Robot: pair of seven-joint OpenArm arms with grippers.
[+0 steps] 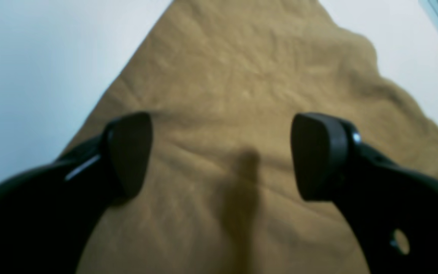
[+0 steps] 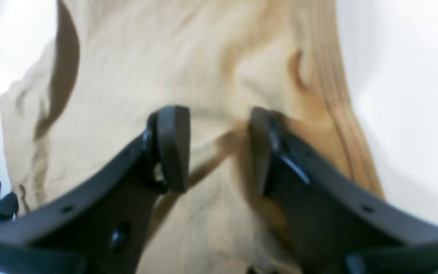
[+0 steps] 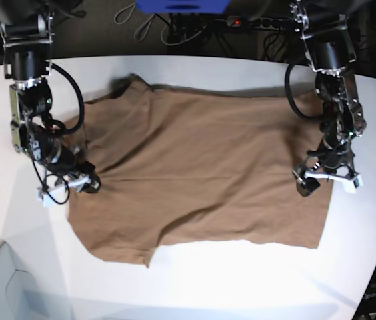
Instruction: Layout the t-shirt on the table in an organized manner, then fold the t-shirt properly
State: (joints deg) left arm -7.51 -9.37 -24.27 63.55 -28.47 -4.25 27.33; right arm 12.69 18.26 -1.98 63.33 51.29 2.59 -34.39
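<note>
Layout step judged in hand: shirt [image 3: 201,167] is spread on counter [image 3: 255,280], left pincer [image 1: 221,152] gaped wide over it, right pincer [image 2: 219,148] part-open, nothing gripped; edges to be pinched next for smoothing.

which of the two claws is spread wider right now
The left claw, over the t-shirt; its pads stand far apart, the right claw's closer.

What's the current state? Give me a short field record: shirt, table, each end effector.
shirt: brown t-shirt spread on the table, unfolded, still wrinkled
table: white table, bare along the near edge
left end effector: jaws wide apart over the fabric, nothing held
right end effector: jaws partly apart, low at the shirt's edge; a fabric ridge lies between them, grip unclear
</note>
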